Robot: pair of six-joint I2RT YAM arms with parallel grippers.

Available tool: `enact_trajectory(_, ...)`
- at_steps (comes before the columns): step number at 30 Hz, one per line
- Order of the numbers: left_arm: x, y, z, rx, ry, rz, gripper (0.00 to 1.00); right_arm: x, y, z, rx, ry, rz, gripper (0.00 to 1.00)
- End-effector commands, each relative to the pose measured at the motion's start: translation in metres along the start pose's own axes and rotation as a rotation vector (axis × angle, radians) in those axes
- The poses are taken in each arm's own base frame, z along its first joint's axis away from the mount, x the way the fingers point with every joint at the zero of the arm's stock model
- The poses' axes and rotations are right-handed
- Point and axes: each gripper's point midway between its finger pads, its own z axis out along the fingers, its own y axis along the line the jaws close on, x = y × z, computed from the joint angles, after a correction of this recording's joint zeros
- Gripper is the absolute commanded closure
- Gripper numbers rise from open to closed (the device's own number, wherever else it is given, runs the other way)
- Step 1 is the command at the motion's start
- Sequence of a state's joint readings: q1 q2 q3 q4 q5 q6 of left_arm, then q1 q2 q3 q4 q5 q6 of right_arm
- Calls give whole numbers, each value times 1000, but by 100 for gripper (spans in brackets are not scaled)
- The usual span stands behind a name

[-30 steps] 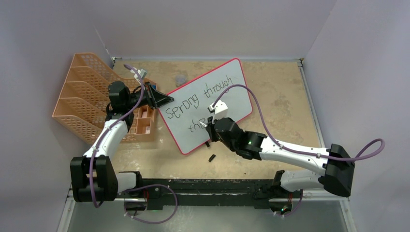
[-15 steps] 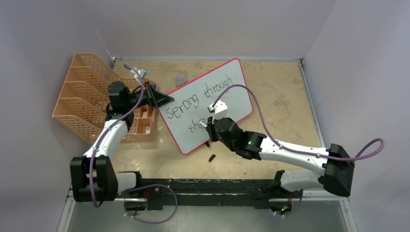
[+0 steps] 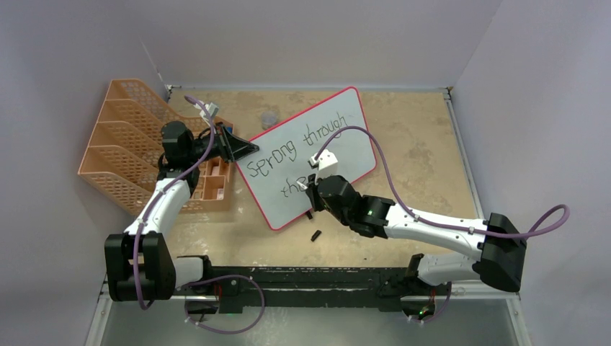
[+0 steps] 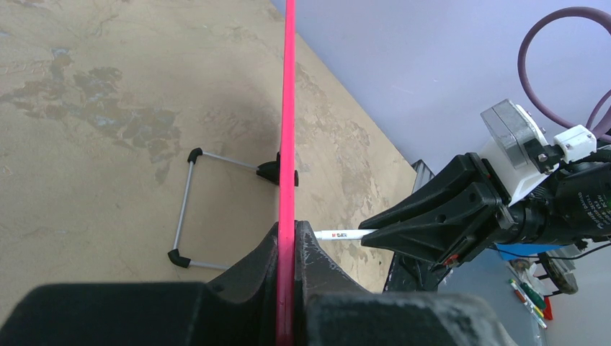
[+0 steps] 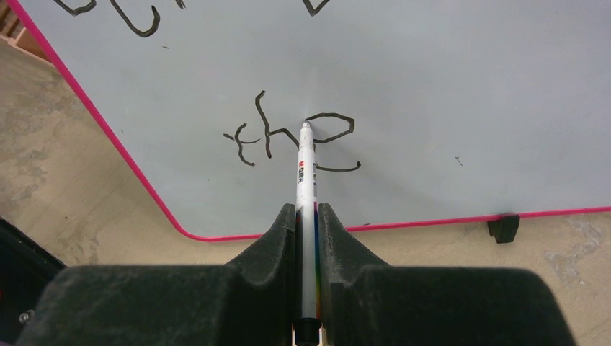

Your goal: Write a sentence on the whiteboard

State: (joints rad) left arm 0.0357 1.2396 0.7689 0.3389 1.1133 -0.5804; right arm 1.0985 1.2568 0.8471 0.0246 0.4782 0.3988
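Orange rack [image 3: 119,137] at the table's [image 3: 418,144] left edge, contents unclear; whiteboard [image 3: 339,130] slants far-right; left gripper [image 4: 287,252] pinches its frame, right gripper [image 5: 308,216] pinches marker [image 5: 305,166]

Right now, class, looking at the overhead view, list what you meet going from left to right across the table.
Orange mesh file rack → left gripper, clamped on the board's edge → whiteboard → right arm's black shoulder block.
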Motion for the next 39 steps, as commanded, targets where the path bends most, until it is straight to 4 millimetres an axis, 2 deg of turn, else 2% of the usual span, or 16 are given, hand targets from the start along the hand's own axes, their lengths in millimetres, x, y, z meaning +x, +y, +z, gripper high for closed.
enact_trajectory(1,5,-12,4,59,38,42,100,-34,8,-2,-17,-89,39,100)
enact_trajectory(8,5,-12,4,59,38,42,100,-35,8,-2,-13,-89,40,100)
enact_trajectory(25,5,-12,4,59,38,42,100,-10,2,-2,3,-10,32,100)
enact_trajectory(39,5,-12,4,58,37,41,100,-5,3,0,-2,6,27,100)
